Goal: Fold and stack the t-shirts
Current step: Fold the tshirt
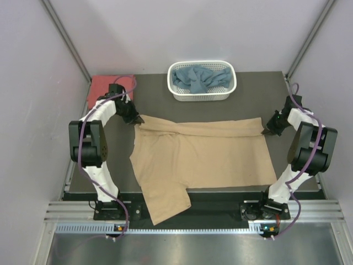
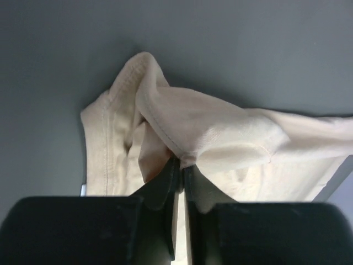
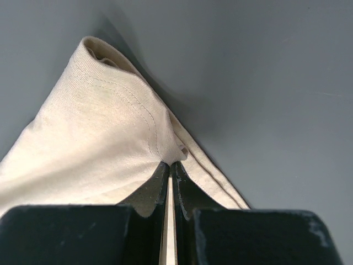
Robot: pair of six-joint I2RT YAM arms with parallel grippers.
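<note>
On a dark table (image 1: pixel 151 99) the left gripper (image 2: pixel 179 163) and right gripper (image 3: pixel 169 165) pinch the tan t-shirt (image 1: pixel 204 157); walls (image 1: pixel 33 83) seemingly lilac

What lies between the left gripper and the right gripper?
The tan t-shirt: its folded far edge runs from the left gripper to the right gripper, each shut on a corner. The top view shows this.

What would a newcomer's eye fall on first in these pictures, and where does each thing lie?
The tan t-shirt lies spread across the middle of the table, with the left gripper and right gripper each pinching a far corner. Behind it a white basket holds a crumpled blue t-shirt, and a red t-shirt lies flat at the table's far left corner.
</note>
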